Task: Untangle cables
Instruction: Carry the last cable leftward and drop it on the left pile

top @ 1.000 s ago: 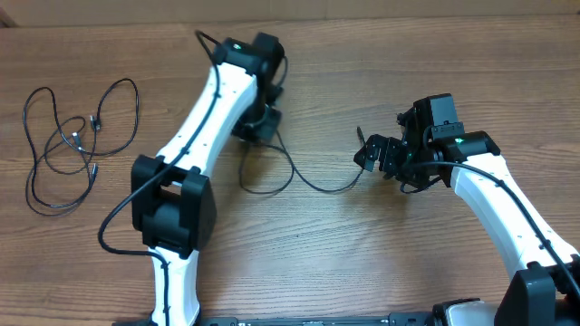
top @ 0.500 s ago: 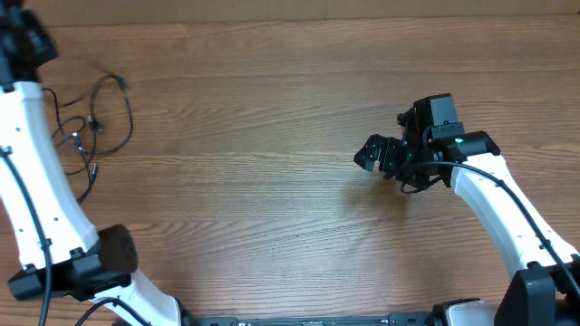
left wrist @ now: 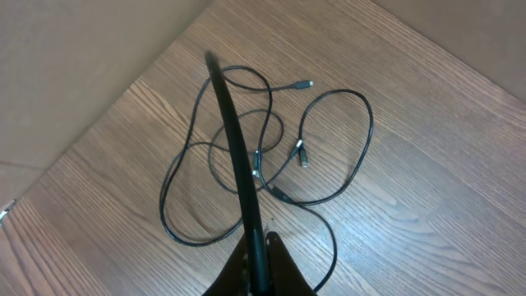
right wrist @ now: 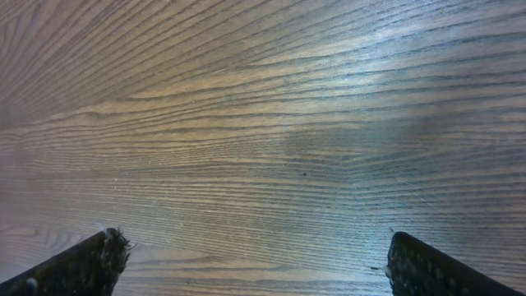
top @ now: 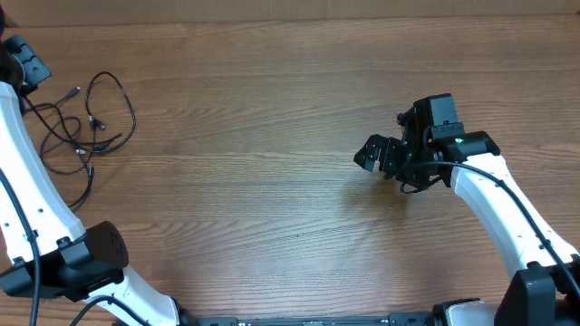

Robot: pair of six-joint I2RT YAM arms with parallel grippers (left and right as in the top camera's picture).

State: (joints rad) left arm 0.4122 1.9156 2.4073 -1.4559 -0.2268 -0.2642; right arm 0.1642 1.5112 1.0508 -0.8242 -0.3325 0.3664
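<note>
Thin black cables [top: 93, 121] lie in loose overlapping loops at the table's far left. In the left wrist view the same cables [left wrist: 300, 153] spread below me, small plugs showing at their ends. My left gripper [left wrist: 259, 244] hangs above them, shut on one black cable [left wrist: 234, 140] that runs straight out from the jaws over the pile. Overhead, the left gripper [top: 22, 65] sits at the top left corner beside the pile. My right gripper [top: 374, 154] rests right of centre, open, with nothing but bare wood between its fingertips [right wrist: 92, 265].
The wooden table [top: 272, 109] ends at a brown cardboard wall along the back and left edges [left wrist: 90, 66]. The left arm's white links run down the left side of the overhead view.
The left arm has swung from the table's centre to the far left, taking the cable that lay in the middle with it. The right arm has not moved.
</note>
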